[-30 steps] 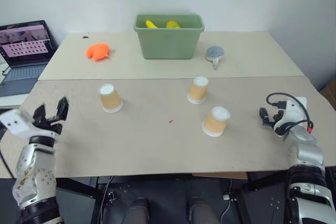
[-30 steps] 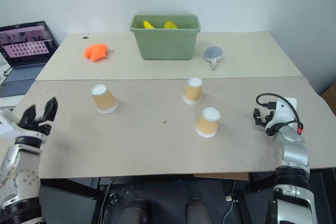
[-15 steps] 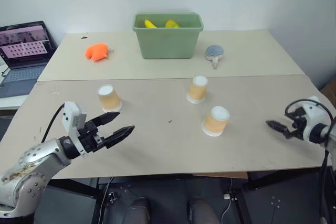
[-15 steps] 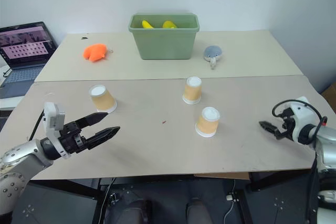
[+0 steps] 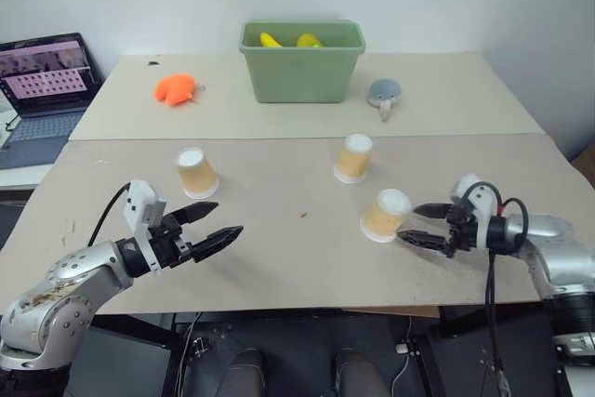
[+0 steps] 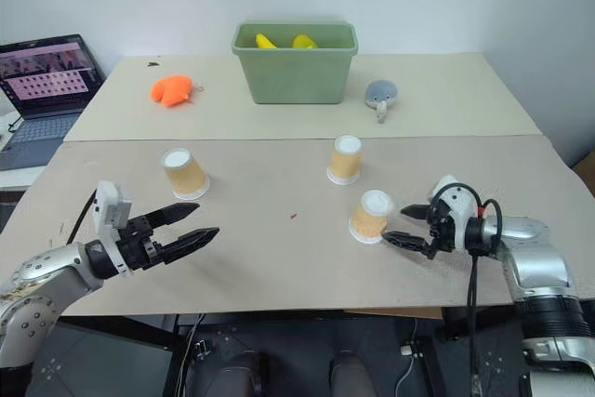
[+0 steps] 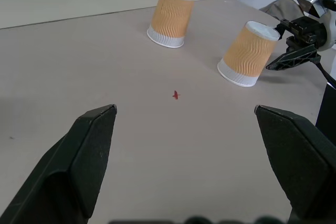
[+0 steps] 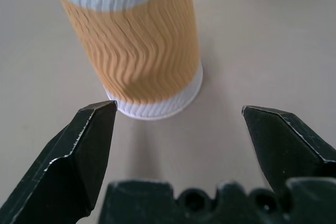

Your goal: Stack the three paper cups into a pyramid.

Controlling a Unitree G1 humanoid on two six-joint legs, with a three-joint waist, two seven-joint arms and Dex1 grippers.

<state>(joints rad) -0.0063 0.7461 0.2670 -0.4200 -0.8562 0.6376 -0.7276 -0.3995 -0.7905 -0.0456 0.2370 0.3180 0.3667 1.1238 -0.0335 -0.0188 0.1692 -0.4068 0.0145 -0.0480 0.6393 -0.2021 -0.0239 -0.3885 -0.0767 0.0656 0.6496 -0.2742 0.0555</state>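
**Desk:** What is on the table right now?

**Operator:** I have three paper cups standing upside down on the tan table (image 5: 279, 267), none stacked, no pyramid built. The left cup (image 5: 195, 172) stands alone toward my left side. The middle cup (image 5: 353, 157) stands right of centre, and the near-right cup (image 5: 384, 215) sits just in front of it and slightly to the right, the two close together but apart.

**Desk:** And the grippers?

**Operator:** My right gripper (image 5: 417, 223) points in toward the near-right cup, its two black fingers spread wide. The tips are just beside the cup's base; I cannot tell whether they touch it. From the right wrist view that cup (image 8: 134, 45) stands straight ahead, between the line of the two fingers (image 8: 86, 150) but beyond their tips, nothing gripped. My left gripper (image 5: 212, 225) hovers over bare table in front of the left cup, well clear of it, fingers also wide apart and empty.

**Desk:** Anything else in frame?

**Operator:** At the back, a green bin (image 5: 301, 72) with yellow items inside, an orange toy (image 5: 174, 89) to its left, a grey toy (image 5: 382, 93) to its right. An open laptop (image 5: 42, 81) sits off the table's left edge. A small red mark (image 7: 176, 95) shows on the tabletop.
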